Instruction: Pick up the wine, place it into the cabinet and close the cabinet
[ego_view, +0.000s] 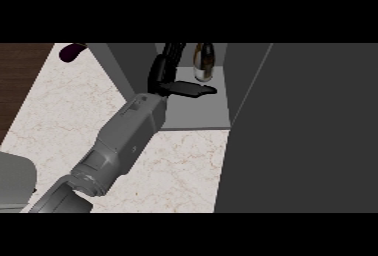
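Hanging released inside the cabinet (196, 112), the left robot hand (168, 75) has its fingers (167, 57) stretched toward the cabinet's back and its thumb (193, 90) spread sideways. It holds nothing. The wine (204, 62) stands upright on the cabinet floor just beside the fingers, above the thumb; whether they touch cannot be told. The grey forearm (122, 140) runs out of the cabinet over the pale marbled tabletop (181, 170). The dark door (310, 130) stands open to the cabinet's right. A dark purple thing (72, 51) lies left of the cabinet, with brown wood floor (15, 75) beyond the tabletop's edge.

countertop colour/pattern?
Counter: off-white marble with faint tan veining; head view shows it best.
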